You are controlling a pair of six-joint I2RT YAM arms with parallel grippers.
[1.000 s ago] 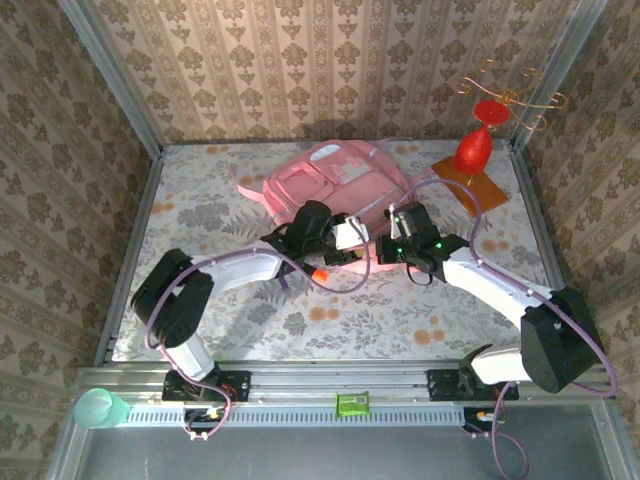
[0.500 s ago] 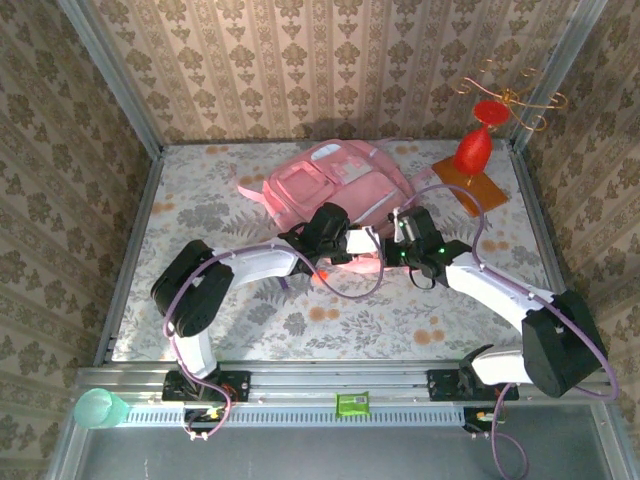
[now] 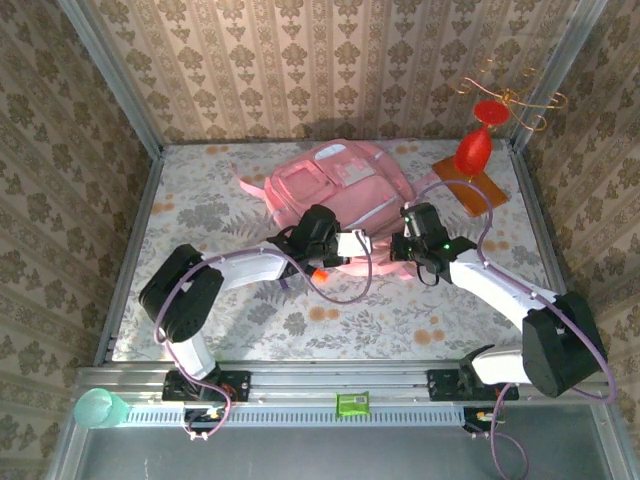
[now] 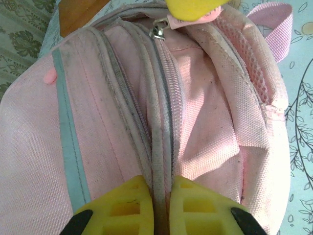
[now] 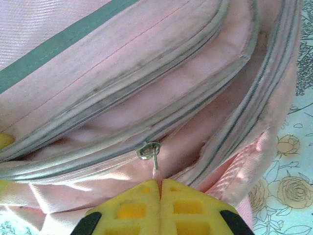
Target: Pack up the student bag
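top view: the bag [image 3: 335,182] lies flat toward 12 o'clock on the table [image 3: 200,300]. both arms reach to its near edge. the left fingers [image 3: 352,243] are at the bag's 6 o'clock and the right fingers [image 3: 405,242] just beside them at 5 o'clock. the table has a pale floral cover and is boxed in by patterned walls [image 3: 300,60]. a red ornament [image 3: 473,150] stands on a board [image 3: 470,183] at 2 o'clock, well apart from the bag. a teal cup [image 3: 98,408] sits on the rail [image 3: 300,410] at 7 o'clock.

left wrist: the left fingers [image 4: 163,208] are narrow, pinching the bag's zip seam between them. the track runs away toward 12 o'clock to the zip pull [image 4: 157,32] and looks closed along that stretch.

right wrist: the right fingers [image 5: 160,196] are pressed together on the pink tab hanging from the zip pull [image 5: 148,149].

the step looks to be zipping the main pocket closed. the next move calls for the right arm to draw the pull along the curved track while the left holds the seam taut. the thin tab could slip out.
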